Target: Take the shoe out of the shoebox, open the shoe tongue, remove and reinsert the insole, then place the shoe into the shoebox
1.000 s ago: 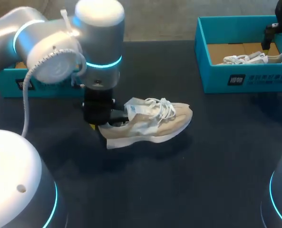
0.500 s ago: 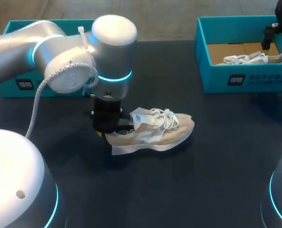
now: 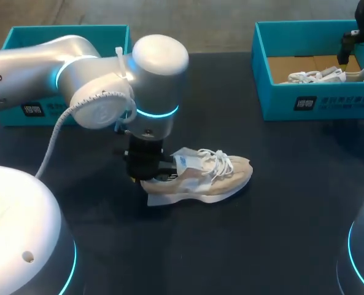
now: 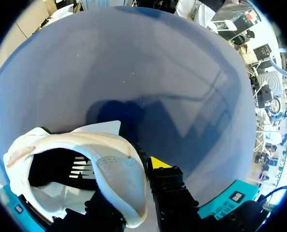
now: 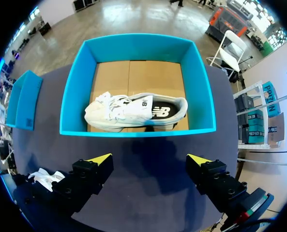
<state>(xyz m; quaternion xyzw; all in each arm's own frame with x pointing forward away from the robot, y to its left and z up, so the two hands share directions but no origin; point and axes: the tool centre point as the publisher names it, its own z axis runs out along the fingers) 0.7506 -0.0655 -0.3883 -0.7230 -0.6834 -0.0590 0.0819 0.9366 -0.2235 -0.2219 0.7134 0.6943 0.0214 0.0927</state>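
The left claw [image 4: 133, 179] clamps the shoe [image 3: 206, 178] by its heel, mid-counter [image 3: 261, 233]; the right claw [image 5: 148, 162] (fingers wide) hangs before the box [image 5: 138, 131].

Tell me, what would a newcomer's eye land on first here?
A beige shoe lies in the middle of the dark table, its heel pinched by the left gripper on a big silver arm. At the table's far right, a teal shoebox holds a second shoe, with the right gripper open above it.
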